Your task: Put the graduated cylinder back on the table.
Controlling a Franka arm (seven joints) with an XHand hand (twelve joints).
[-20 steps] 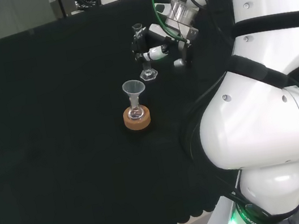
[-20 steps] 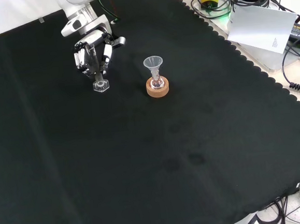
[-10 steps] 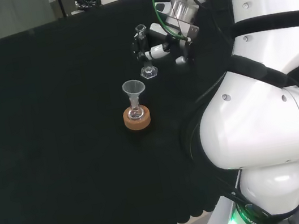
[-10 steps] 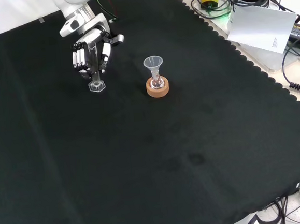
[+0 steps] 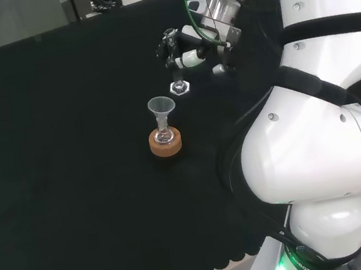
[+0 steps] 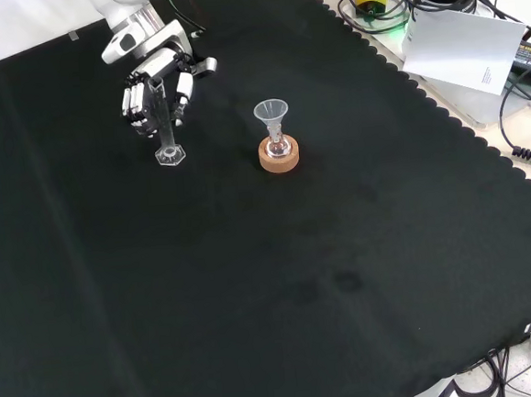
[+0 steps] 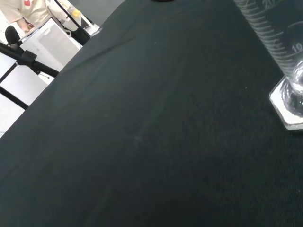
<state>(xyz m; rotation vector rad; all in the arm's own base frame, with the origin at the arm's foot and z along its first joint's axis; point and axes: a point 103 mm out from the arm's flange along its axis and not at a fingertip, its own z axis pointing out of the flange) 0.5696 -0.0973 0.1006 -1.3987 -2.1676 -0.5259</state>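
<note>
Black cloth [image 6: 327, 276] over the whole bench, scalloped along its edge, with cables and a sheet of white paper [image 6: 470, 49] beyond the far right corner in the front view. Near the top left of that view, the hand [image 6: 154, 89] reached down from the white arm [image 5: 322, 153], fingers opening round the upper part of the graduated cylinder [image 6: 165, 133] and no longer closed on its clear tube. Cylinder upright or very nearly so, hexagonal foot lowest, at or just above the cloth (contact could not be told for certain from either fixed view). Seen again in the head view with the hand [image 5: 185, 56] opening about the top of the graduated cylinder [image 5: 176, 73], the foot pale against the dark cloth below it. Close up in the wrist view, the graduated cylinder [image 7: 284, 71] showed its printed scale and its six-sided base over the cloth [image 7: 142, 142]. To the right of the cylinder in the front view, apart from it, stood a cork ring [image 6: 279, 155] carrying a small clear flask with a clear funnel [image 6: 272, 115] set in its neck; in the head view this same cork ring [image 5: 166, 143] and funnel [image 5: 161, 108] stood nearer the camera than the hand and a little left of it.
</note>
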